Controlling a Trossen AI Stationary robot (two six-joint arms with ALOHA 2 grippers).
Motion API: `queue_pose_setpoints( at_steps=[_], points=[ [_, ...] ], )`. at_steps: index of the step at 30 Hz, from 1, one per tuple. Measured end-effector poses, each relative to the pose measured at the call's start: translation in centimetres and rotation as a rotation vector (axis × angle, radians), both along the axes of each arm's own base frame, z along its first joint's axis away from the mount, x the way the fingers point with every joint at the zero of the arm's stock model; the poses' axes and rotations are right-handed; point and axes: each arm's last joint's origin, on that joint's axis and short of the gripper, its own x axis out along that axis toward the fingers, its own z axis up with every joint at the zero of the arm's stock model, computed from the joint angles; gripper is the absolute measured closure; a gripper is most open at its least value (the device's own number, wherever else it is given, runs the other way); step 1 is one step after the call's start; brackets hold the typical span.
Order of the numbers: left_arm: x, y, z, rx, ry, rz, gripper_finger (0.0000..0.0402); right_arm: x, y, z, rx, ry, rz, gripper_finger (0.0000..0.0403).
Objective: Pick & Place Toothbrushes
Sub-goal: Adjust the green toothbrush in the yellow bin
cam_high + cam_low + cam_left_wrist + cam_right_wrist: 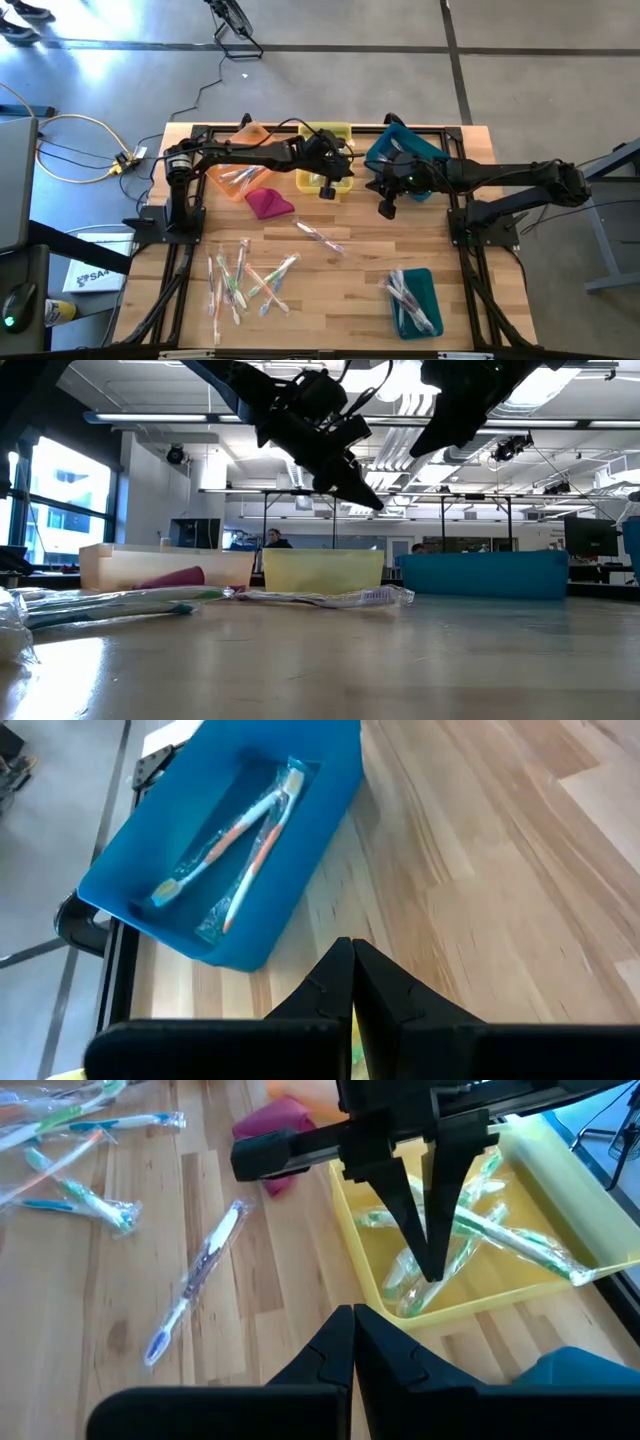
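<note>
We see the left end effector hanging over the yellow bin at the back of the bench, its fingers pressed together with nothing between them; the right wrist view shows those dark fingers pointing down above wrapped green toothbrushes lying in that bin. The right end effector hovers just in front of the teal bin at the back, fingers likewise together and empty. Most loose toothbrushes lie scattered on the bench near the front left corner, and a single blue one lies alone nearer the middle. The orange bin holds a few more, beside a magenta cloth. A second teal bin at the front right holds several wrapped brushes, and the left wrist view shows a blue bin with two orange-handled brushes inside
</note>
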Motion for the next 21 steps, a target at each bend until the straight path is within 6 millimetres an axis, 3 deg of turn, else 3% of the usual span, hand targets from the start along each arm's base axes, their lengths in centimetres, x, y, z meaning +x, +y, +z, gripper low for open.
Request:
queue_pose_setpoints(
  at_steps=[6, 10, 14, 21],
  points=[
    [0.0, -0.3, -0.2, 0.019, 0.018, -0.023, 0.0401, 0.0, 0.0, 0.0, 0.001, -0.001, -0.001, 0.0400],
    [-1.6, -0.8, 0.1, 0.018, 0.006, -0.036, 0.0401, 0.0, 0.0, 0.0, 0.004, -0.003, -0.004, 0.0400],
    [-5.1, -1.8, 0.2, 0.032, -0.018, -0.024, 0.0401, 0.1, 0.0, 0.1, 0.003, -0.014, -0.002, 0.0400],
    [-13.4, -4.3, 1.0, 0.092, -0.178, -0.007, 0.0401, 0.4, 0.0, 0.3, 0.000, -0.051, -0.001, 0.0400]
  ],
)
